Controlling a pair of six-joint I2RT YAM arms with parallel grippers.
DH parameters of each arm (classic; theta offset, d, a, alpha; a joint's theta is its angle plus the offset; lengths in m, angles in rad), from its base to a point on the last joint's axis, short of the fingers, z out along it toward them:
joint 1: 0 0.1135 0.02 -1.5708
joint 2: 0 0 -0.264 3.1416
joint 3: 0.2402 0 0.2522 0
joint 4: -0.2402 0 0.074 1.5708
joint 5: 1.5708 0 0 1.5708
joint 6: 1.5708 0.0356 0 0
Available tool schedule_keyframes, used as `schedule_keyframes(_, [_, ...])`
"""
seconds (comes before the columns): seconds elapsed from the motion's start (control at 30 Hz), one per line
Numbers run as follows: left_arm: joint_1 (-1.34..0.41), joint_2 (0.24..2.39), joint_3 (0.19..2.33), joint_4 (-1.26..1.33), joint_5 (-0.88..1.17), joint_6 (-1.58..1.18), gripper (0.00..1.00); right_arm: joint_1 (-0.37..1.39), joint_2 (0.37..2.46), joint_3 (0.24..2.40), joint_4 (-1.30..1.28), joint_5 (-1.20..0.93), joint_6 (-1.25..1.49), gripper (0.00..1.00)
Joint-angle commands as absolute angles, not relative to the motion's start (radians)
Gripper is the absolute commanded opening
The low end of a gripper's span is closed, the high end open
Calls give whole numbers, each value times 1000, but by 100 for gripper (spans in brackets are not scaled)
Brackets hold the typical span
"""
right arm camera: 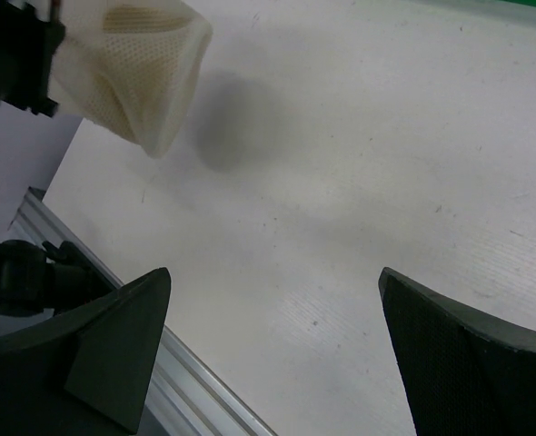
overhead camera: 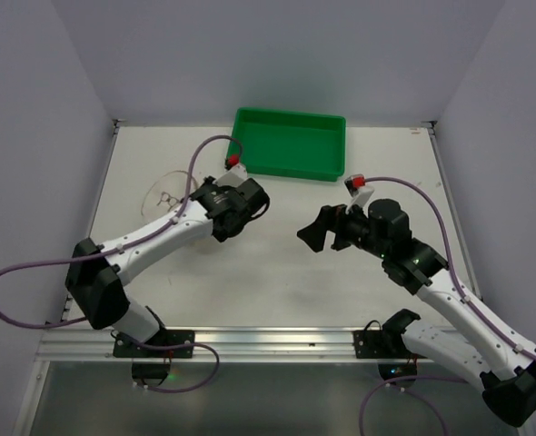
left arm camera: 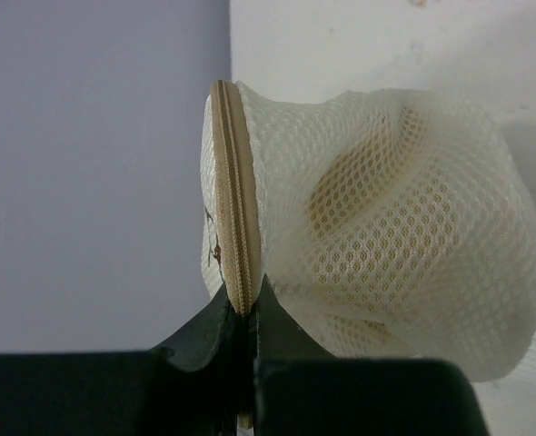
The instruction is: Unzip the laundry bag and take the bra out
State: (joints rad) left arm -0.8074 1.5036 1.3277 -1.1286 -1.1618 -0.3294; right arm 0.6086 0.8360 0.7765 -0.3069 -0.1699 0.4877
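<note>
The laundry bag (left arm camera: pixel 386 236), a cream-white mesh pouch, hangs off the table. My left gripper (left arm camera: pixel 247 304) is shut on its rim, right on the beige zipper band (left arm camera: pixel 234 182), which looks zipped. A tan shape (left arm camera: pixel 350 182) shows through the mesh; it may be the bra. I cannot make out the black zipper pull. In the top view the bag (overhead camera: pixel 168 195) is faint, left of the left gripper (overhead camera: pixel 204 202). In the right wrist view the bag (right arm camera: pixel 132 73) hangs at the top left over its shadow. My right gripper (right arm camera: pixel 272 300) is open and empty, well right of the bag (overhead camera: pixel 315 234).
A green rectangular tray (overhead camera: pixel 291 143) stands at the back centre of the table. An aluminium rail (overhead camera: pixel 250 341) runs along the near edge, also in the right wrist view (right arm camera: pixel 186 381). Purple-grey walls close in the left, back and right sides.
</note>
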Motion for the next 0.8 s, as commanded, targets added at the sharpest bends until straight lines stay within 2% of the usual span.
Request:
schedule_keyframes(0.0, [-897, 1653, 1362, -1072, -1135, -395, 0, 612, 810, 758, -259, -156, 499, 99])
schedule_keyframes(0.2, [-1025, 1744, 1465, -944, -988, -462, 0, 611, 758, 715, -268, -112, 515, 99])
schedule_keyframes(0.43, [-1121, 1805, 1463, -798, -816, -557, 14, 612, 661, 635, -268, -23, 552, 99])
schedule_keyframes(0.53, [-1154, 1786, 1465, -752, -795, -587, 30, 611, 611, 611, -270, -5, 564, 99])
schedule_keyframes(0.57, [-1158, 1773, 1465, -747, -787, -592, 46, 612, 586, 606, -271, -2, 569, 99])
schedule_keyframes(0.63, [-1157, 1732, 1468, -729, -767, -594, 68, 612, 563, 592, -273, -2, 571, 99])
schedule_keyframes(0.67, [-1158, 1714, 1467, -724, -758, -594, 86, 612, 545, 589, -273, -2, 571, 99])
schedule_keyframes(0.73, [-1157, 1666, 1470, -704, -733, -581, 97, 612, 532, 580, -273, -2, 561, 99])
schedule_keyframes(0.77, [-1157, 1649, 1476, -707, -729, -580, 99, 612, 529, 580, -275, -2, 558, 99])
